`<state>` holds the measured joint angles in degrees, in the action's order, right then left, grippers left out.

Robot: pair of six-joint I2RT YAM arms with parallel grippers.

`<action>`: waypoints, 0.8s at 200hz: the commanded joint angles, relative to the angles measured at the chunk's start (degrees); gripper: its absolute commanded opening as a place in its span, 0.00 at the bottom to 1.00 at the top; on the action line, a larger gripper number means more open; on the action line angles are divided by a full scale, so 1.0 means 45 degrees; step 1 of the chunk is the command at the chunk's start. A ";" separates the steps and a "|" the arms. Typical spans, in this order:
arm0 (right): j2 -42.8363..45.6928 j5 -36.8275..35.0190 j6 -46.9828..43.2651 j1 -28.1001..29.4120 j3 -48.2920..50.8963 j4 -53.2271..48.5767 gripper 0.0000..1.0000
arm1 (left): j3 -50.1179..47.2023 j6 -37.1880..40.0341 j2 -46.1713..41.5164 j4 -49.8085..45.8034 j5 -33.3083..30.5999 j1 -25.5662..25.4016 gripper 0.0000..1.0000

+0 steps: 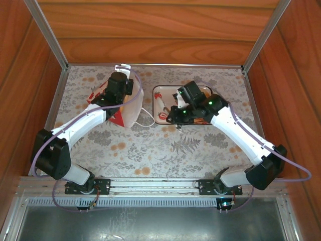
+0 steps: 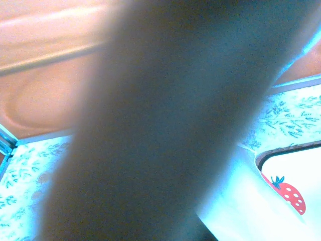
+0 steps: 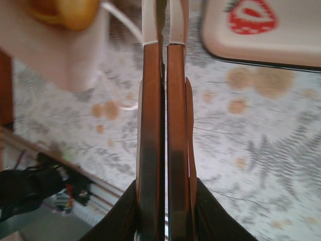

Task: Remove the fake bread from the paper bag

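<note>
My left gripper [image 1: 122,73] is above the paper bag [image 1: 128,113], which leans at the table's left-middle. Its jaws are pressed together, and I cannot tell if they pinch paper. A blur covers most of that wrist's view. Right of the bag lies the strawberry tray [image 1: 158,92]. My right gripper [image 1: 173,113] hangs over its near edge, fingers [image 3: 150,125] slightly apart. One yellow piece of fake bread [image 3: 67,10] shows at the bag.
</note>
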<state>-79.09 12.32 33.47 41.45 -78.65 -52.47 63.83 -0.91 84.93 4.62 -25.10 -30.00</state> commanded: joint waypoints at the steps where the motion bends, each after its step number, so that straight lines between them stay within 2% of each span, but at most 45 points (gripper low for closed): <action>1: -0.0300 0.1287 0.0286 0.0433 -0.0798 0.1389 0.24 | 0.0128 -0.0009 -0.0129 0.0009 0.0217 0.0086 0.00; 63: -0.2678 0.2617 0.0526 0.1076 -0.2219 0.2386 0.30 | 0.0042 -0.0244 -0.0088 0.0027 0.0415 0.0098 0.00; 103: -0.4360 0.2690 0.0685 0.1121 -0.3161 0.2282 0.40 | 0.0015 -0.0288 -0.0096 0.0027 0.0530 0.0084 0.00; 160: -0.6091 0.2827 0.0869 0.1121 -0.4232 0.2174 0.43 | -0.0137 -0.0269 -0.0205 0.0028 0.0803 0.0094 0.00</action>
<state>-104.55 23.05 36.88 46.13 -94.30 -42.94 63.77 -1.39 84.93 4.40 -23.31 -30.00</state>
